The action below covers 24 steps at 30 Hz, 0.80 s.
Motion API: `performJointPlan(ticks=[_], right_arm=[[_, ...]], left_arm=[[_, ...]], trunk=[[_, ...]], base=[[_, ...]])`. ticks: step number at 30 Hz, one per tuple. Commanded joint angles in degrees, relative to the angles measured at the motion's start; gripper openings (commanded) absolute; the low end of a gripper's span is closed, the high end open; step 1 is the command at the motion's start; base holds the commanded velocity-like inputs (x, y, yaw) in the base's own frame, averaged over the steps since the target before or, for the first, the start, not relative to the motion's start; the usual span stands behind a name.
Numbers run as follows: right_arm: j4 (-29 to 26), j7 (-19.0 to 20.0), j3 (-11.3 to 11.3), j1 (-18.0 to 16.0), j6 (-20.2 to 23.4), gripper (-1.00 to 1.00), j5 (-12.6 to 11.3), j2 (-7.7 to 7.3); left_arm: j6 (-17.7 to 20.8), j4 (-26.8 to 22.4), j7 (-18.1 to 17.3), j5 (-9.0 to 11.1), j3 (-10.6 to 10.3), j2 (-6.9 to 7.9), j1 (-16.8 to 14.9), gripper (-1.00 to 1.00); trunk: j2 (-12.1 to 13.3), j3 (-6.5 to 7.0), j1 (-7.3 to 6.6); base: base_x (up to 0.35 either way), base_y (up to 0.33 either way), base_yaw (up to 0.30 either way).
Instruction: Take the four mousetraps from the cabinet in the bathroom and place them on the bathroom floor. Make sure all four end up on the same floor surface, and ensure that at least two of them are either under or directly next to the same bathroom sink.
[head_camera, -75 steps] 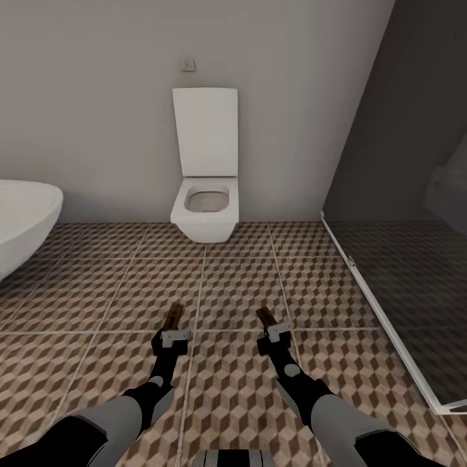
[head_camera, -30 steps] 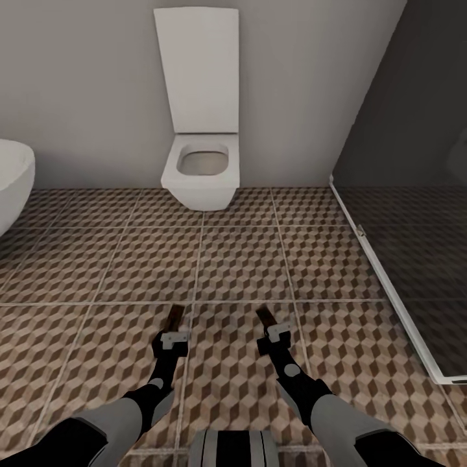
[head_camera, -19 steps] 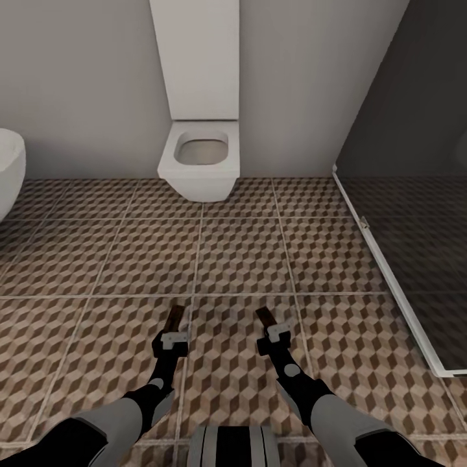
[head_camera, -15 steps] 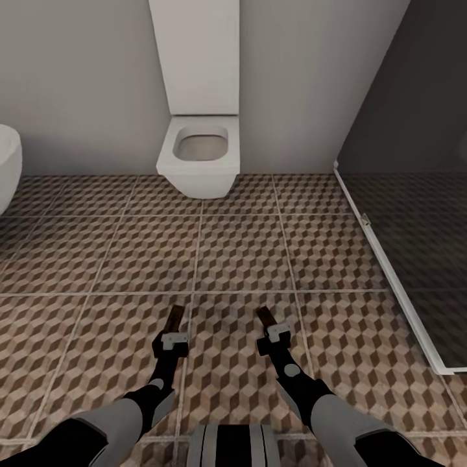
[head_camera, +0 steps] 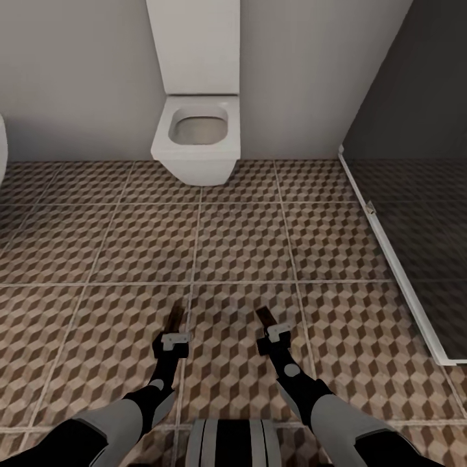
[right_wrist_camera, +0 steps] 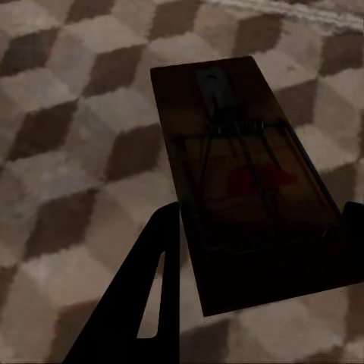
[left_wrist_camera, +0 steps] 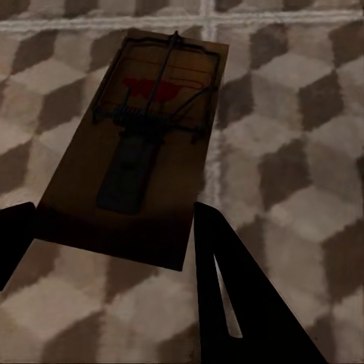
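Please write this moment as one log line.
left tool: holds mousetrap | right tool: holds second mousetrap | ahead: toilet

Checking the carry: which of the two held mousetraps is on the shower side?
The mousetrap in the right gripper, mousetrap; the left gripper holds the other mousetrap, farther from the glass shower.

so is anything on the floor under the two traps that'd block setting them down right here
Nothing visible does. The left gripper and right gripper each hold a mousetrap over bare patterned bathroom floor. The toilet and the shower glass stand well clear.
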Motion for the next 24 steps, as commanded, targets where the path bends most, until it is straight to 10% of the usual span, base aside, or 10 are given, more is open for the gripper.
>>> performJointPlan(ticks=[1,24], right_arm=[[0.1,-0.7,0.3,0.0,0.0,-1.0,0.5,0.0],[0.0,-0.7,0.2,0.0,-0.2,-1.0,0.5,0.02]], left_arm=[[-0.1,0.0,0.5,0.1,-0.5,-0.02,0.0,-1.0],[-0.1,0.0,0.5,0.1,-0.5,-0.1,0.0,-1.0]], trunk=[[0.0,-0.26,0.01],[-0.2,-3.14,0.35]], base=[[0.0,0.0,0.0],[0.0,0.0,0.0]])
